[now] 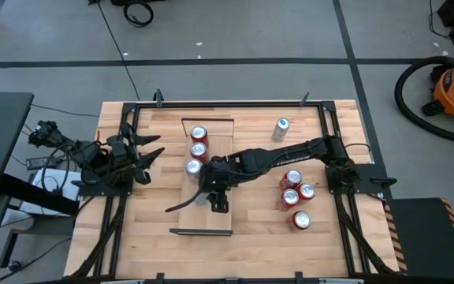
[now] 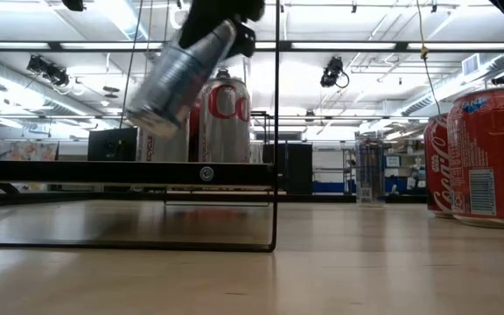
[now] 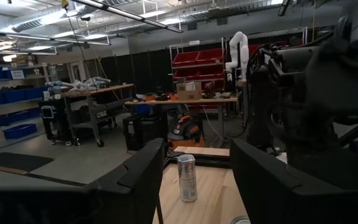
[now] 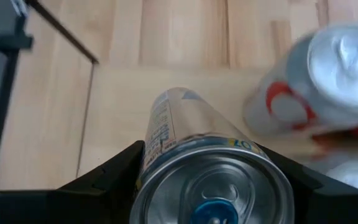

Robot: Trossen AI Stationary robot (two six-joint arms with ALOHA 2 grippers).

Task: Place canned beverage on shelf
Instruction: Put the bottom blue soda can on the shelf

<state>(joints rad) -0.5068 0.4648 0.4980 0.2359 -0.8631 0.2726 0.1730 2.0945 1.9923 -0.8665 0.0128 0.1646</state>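
Gripped in the right gripper [image 4: 213,186], a tilted silver can [image 4: 191,149] hangs over the shelf [image 1: 215,185] at frame centre, beside three standing cans [image 1: 197,150].

1. The held can [image 4: 211,163] is a silver beverage can with a blue pull tab. It is tilted, lifted above the shelf, and gripped between the right gripper [image 1: 208,192] fingers.
2. The shelf [image 1: 208,175] is a long light-wood board with thin dark rims at its two short ends, raised above the tabletop on a thin dark frame.
3. Three cans [image 1: 198,150] stand upright in a row on the shelf's far half: two red-and-silver, one silver nearest the held can.
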